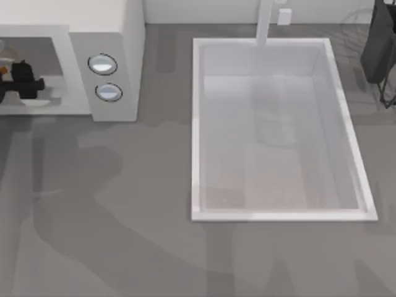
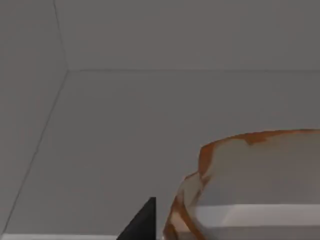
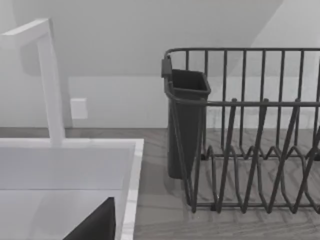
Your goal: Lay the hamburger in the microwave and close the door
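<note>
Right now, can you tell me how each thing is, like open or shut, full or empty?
microwave: cavity open at the front, left gripper reaching inside.
hamburger: inside the cavity, right by the left gripper.
knobs: two on the grey panel, setting unreadable.
sink basin: empty.
faucet: no water running.
dish rack: holds no dishes.

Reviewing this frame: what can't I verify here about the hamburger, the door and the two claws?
- Hamburger: cut off by the left wrist view's edge; from above the left claw covers it inside the microwave.
- Door: position unknown; the top view's left edge cuts the microwave off.
- Left claw: open or shut unclear.
- Right claw: one dark tip over the sink, cut off by the right wrist view's edge.
</note>
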